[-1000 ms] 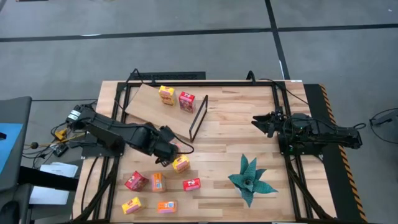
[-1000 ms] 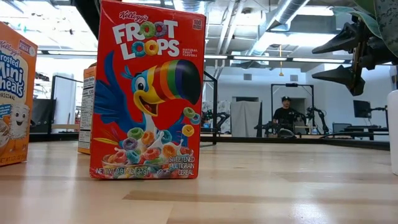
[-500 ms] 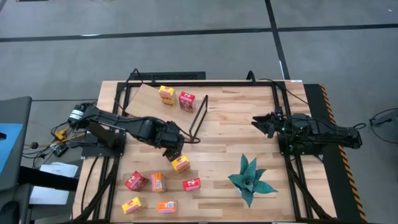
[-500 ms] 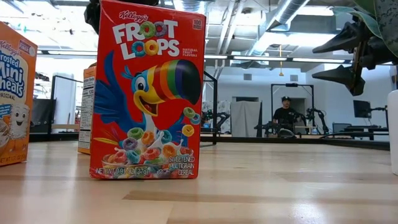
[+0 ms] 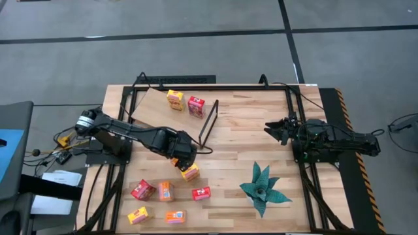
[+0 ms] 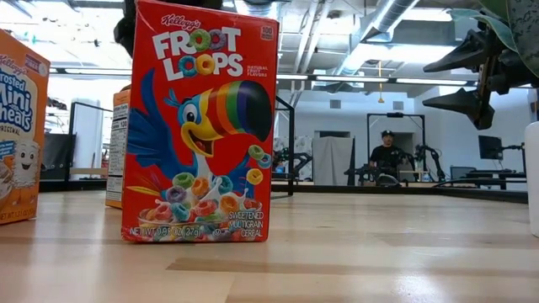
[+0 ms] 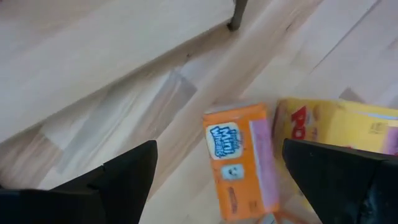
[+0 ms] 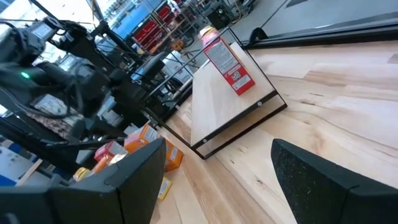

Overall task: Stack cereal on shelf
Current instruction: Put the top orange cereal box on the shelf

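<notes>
My left gripper is open and hovers just above an orange cereal box lying flat on the table. A yellow box lies against it. The shelf is a light board with a black frame at its right end. A yellow box and a red box stand on it. Several more boxes lie near the table's near-left corner, among them a red one and an orange one. My right gripper waits open on the right.
A green artificial plant stands on the near right of the table. In the low view a red Froot Loops box stands upright close to the camera, with a Mini Wheats box to its left. A person sits far back in the room.
My left gripper has moved toward the table's right, from beside the shelf's near edge to a spot over the orange box, with the arm stretching out. The boxes and my right arm have stayed where they were.
</notes>
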Controlling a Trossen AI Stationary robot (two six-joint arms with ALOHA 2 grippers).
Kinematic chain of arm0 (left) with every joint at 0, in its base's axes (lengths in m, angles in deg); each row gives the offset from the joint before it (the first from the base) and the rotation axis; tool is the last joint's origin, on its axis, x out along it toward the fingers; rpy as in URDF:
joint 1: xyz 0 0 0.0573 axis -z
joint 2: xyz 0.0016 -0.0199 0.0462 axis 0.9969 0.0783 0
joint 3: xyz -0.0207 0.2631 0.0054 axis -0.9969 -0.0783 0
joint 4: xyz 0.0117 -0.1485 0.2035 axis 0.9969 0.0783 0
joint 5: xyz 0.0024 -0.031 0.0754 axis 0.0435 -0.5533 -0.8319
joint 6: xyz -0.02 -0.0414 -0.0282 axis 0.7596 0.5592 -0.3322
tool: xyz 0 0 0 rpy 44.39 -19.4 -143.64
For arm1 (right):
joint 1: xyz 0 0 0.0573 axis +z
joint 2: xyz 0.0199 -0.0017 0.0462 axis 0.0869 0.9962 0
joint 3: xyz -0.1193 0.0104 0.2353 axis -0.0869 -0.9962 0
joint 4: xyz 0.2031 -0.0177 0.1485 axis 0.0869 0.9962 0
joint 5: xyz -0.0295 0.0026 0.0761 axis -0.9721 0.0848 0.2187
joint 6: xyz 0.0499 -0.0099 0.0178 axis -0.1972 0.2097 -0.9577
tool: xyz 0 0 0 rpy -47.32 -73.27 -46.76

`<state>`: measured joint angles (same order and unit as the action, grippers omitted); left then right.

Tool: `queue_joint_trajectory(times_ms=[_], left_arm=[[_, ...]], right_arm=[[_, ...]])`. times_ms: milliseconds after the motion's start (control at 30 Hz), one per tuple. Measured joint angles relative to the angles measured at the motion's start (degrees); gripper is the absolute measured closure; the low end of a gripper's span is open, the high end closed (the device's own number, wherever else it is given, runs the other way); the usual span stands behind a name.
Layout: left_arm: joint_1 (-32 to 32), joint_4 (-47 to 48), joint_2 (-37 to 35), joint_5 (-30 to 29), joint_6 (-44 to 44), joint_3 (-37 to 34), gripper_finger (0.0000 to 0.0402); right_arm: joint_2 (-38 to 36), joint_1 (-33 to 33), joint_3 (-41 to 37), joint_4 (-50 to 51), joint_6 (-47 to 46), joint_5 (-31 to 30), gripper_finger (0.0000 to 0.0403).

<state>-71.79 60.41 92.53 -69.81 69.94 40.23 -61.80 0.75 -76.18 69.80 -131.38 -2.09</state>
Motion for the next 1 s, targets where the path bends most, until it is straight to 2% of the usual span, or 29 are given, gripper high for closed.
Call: queue_joint_trajectory(times_ms=[467,800,900,1000], left_arm=[[3.5,-0.8,3.1,1.5,3.0,-0.5,0.0065],[3.3,-0.7,4.0,1.7,4.5,-0.6,0.0066],[3.1,0.0,4.0,2.0,4.3,-0.6,0.0077],[3.1,-0.1,3.9,2.2,3.8,-1.0,0.0105]], right_arm=[[0.0,0.0,0.0,0.2,0.0,0.0,0.0086],[0.0,0.1,0.0,-0.1,-0.1,0.0,0.0086],[0.0,0.1,0.0,-0.1,-0.1,0.0,0.0086],[0.0,0.1,0.0,-0.1,-0.1,0.0,0.0086]])
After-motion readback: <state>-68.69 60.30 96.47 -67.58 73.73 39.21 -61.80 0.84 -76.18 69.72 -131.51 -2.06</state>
